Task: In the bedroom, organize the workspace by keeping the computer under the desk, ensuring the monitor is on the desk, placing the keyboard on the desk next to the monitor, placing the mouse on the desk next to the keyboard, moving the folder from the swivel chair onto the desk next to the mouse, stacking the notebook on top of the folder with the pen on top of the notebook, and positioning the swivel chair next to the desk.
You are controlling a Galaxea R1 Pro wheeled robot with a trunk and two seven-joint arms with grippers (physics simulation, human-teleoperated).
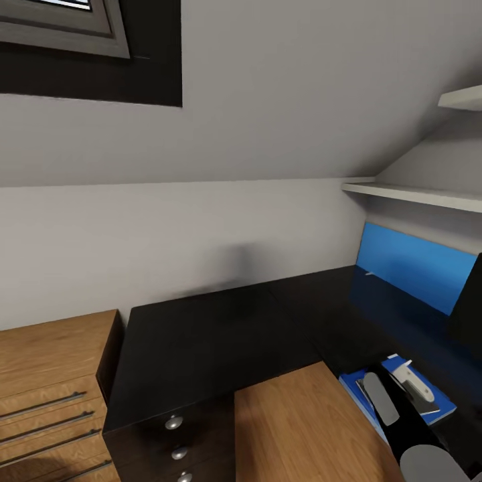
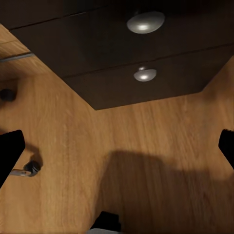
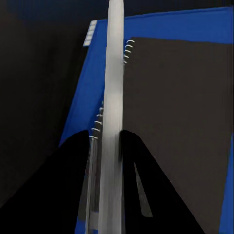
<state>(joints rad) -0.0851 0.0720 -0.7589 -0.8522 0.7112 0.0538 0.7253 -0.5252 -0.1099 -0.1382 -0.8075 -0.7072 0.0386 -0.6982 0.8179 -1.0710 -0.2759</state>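
My right arm reaches low over the right wing of the glossy black L-shaped bench (image 1: 221,335), its end effector (image 3: 111,146) clenched on the slim white stick-like pen (image 3: 113,97). The pen's long axis runs straight out along the fingers, over the coiled spine edge of the thin dark-grey notebook (image 3: 180,122). That notebook lies flat on the bright blue rectangular folder (image 3: 85,92), which rests on the bench near its front edge. My left end effector (image 2: 117,146) hangs released above the light wood floor (image 2: 146,170), jaws spread wide, facing the dark drawer unit (image 2: 122,58) with round silver knobs.
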